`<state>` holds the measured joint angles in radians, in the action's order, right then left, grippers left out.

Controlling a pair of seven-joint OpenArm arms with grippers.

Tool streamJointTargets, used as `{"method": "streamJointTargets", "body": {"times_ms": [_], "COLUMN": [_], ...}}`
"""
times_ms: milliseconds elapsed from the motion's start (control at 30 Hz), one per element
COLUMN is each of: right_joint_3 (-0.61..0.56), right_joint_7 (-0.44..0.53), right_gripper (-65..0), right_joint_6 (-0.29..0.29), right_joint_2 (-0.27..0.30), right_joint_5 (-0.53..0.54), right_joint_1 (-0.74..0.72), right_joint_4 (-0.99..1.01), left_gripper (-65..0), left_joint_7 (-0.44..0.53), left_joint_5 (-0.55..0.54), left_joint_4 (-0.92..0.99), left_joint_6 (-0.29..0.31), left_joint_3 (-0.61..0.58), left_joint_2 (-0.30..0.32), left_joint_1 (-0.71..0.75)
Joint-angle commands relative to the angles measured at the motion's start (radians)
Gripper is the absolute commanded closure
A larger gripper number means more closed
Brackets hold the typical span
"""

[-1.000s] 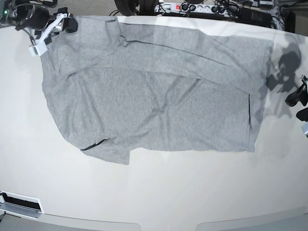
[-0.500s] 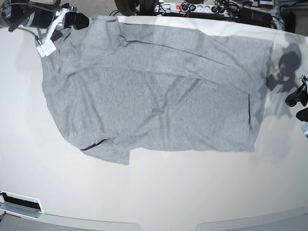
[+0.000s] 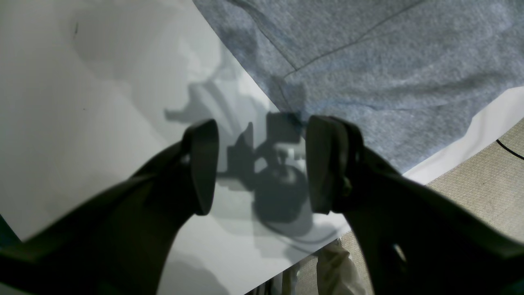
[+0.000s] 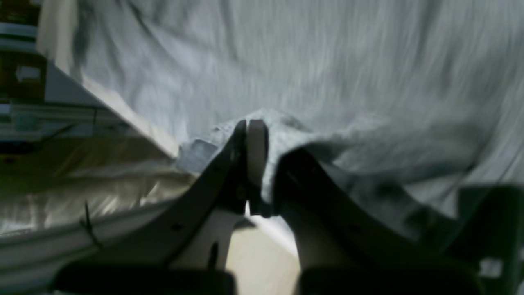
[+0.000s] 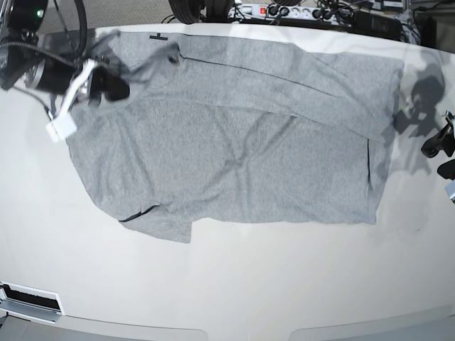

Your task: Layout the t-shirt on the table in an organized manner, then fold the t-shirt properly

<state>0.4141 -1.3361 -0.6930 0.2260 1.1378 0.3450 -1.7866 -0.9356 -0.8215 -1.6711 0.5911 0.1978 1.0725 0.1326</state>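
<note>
Looking at the grey t-shirt (image 5: 234,135), I see it spread across the upper middle of the white table (image 5: 234,284), a small dark print showing near its top edge, reaching from the upper left of the base frame almost to the right edge. A sleeve sticks out at the lower left of the cloth, and a dark seam line runs down its right side. My right gripper (image 5: 114,87) sits at the upper left of the frame, its jaws pinched together on the shirt's top left corner; in the right wrist view the cloth (image 4: 327,82) bunches up between the fingers (image 4: 256,139) and that picture is blurred. My left gripper (image 5: 444,153) sits at the far right edge, just beside the shirt and apart from it. In the left wrist view its jaws stand wide with nothing between them above the bare tabletop (image 3: 102,102), the shirt's edge (image 3: 368,61) just ahead. Power strips and cables (image 5: 298,11) lie beyond the table's top edge.
</note>
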Motion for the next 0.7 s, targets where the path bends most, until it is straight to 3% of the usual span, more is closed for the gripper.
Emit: {"method": "streamJointTargets", "body": {"times_ms": [0, 233, 467, 667], "right_joint_3": [0.005, 0.004, -0.003, -0.05], "right_joint_7": [0.018, 0.043, 0.307, 0.364], "right_gripper": [0.0, 0.0, 0.0, 0.0], "right_joint_6": [-0.005, -0.005, -0.005, -0.005], "right_joint_2": [0.01, 0.006, 0.002, 0.002], "right_joint_5": [0.026, -0.037, -0.279, -0.39], "right_joint_1": [-0.021, -0.122, -0.129, -0.129], "right_joint_4": [-0.017, -0.017, 0.041, 0.109], "left_gripper": [-34.7, -34.7, -34.6, -34.6], "left_joint_7": [0.014, 0.014, 0.014, 0.014], "left_joint_5": [-0.002, -0.003, -0.006, -0.006], "left_joint_4": [-0.008, -0.008, -0.008, -0.008], "left_joint_6": [0.0, 0.0, 0.0, -0.001], "left_joint_3": [0.015, 0.015, 0.015, 0.015], "left_joint_2": [0.03, 0.03, 0.03, 0.03], "left_joint_1": [-0.014, -0.014, -0.014, -0.014]}}
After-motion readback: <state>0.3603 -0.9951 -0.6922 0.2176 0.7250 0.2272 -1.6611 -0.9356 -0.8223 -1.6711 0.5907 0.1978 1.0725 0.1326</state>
